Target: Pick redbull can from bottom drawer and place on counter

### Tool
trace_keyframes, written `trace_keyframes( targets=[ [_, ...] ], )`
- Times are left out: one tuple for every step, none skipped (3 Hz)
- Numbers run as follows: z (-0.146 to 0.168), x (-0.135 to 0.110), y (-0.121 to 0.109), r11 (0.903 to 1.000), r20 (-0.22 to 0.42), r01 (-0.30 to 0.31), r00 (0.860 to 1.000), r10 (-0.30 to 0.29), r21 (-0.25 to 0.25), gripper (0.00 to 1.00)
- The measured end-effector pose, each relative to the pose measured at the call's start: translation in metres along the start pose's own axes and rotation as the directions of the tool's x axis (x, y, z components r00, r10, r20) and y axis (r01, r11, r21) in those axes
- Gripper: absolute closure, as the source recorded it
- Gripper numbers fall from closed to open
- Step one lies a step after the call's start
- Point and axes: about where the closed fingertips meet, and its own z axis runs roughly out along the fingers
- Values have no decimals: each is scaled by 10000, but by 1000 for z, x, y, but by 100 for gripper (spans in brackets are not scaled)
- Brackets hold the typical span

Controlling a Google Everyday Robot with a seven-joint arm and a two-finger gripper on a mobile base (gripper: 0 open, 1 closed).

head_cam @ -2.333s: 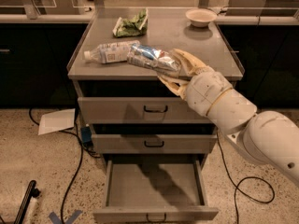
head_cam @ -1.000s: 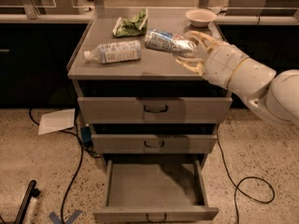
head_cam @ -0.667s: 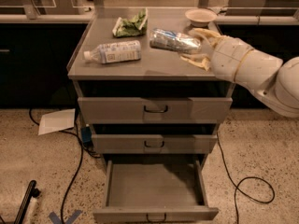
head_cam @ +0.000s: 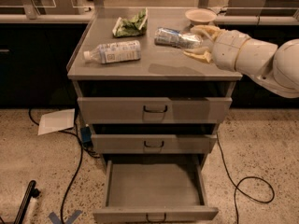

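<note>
Silver can (head_cam: 175,37) pinched sideways by gripper (head_cam: 195,42) fingers (head_cam: 202,31), well over the surface (head_cam: 140,68), right of the bottle (head_cam: 114,52). Bottom drawer (head_cam: 154,186) open, empty. Placing step; next, probably lower and let go.

gripper (head_cam: 200,42) grips redbull can (head_cam: 174,37) | over counter (head_cam: 121,69) | bottom drawer (head_cam: 154,185) open
</note>
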Motion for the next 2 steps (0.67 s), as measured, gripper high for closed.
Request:
trace_keyframes(
  targets=[
    [0, 0, 0, 10000, 3, -1, 10000, 1, 1, 100],
    [2, 2, -2, 10000, 149, -68, 9999, 67, 70, 100]
  ],
)
